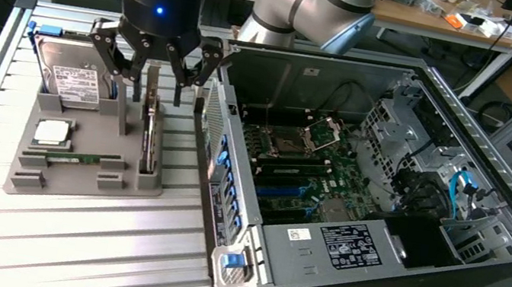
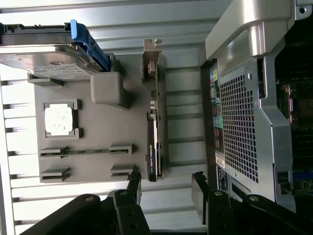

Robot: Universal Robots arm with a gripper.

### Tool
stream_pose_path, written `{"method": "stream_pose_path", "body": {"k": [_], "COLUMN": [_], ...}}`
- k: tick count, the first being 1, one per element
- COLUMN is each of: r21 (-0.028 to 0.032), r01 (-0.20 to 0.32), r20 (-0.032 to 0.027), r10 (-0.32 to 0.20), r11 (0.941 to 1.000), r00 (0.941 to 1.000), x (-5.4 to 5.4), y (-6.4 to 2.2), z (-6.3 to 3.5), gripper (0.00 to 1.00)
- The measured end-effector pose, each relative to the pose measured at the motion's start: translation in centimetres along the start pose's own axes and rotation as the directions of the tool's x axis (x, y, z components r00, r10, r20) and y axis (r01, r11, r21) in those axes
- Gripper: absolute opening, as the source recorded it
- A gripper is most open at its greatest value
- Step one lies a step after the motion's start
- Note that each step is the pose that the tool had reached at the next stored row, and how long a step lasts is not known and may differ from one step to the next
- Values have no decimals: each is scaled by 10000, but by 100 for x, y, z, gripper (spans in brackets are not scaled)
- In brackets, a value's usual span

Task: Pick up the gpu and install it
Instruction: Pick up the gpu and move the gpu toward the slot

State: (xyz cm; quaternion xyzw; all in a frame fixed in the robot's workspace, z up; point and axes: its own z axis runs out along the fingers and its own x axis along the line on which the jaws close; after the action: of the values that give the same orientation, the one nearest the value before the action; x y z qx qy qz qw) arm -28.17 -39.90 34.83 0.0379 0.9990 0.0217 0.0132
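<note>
The gripper (image 1: 157, 83) is seen with its fingers spread wide, and nothing is clasped between them. It is held low over a grey tray (image 1: 74, 188), in line with the gpu (image 1: 148, 130), which is stood on its long edge in a slot along the side of the tray nearest the computer case (image 1: 287, 79). Whether the fingers touch the card cannot be told. In the wrist view the gpu (image 2: 154, 127) is seen just beyond the gripper (image 2: 166, 188). Elsewhere on the tray, a hard drive (image 1: 71, 76) with a blue frame is propped at the far end, and a processor chip (image 1: 52, 130) is laid flat and a narrow memory stick (image 1: 68, 158) is stood on its edge. The tray is set on a slatted metal table (image 1: 63, 256) just beside the opened case.
</note>
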Motion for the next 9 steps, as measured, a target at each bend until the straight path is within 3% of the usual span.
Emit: {"method": "stream_pose_path", "body": {"k": [9], "r21": [-1], "r01": [0], "r20": [0], "r10": [0], "r11": [10000], "r00": [10000], "x": [1], "y": [-1], "z": [24], "gripper": [54]}}
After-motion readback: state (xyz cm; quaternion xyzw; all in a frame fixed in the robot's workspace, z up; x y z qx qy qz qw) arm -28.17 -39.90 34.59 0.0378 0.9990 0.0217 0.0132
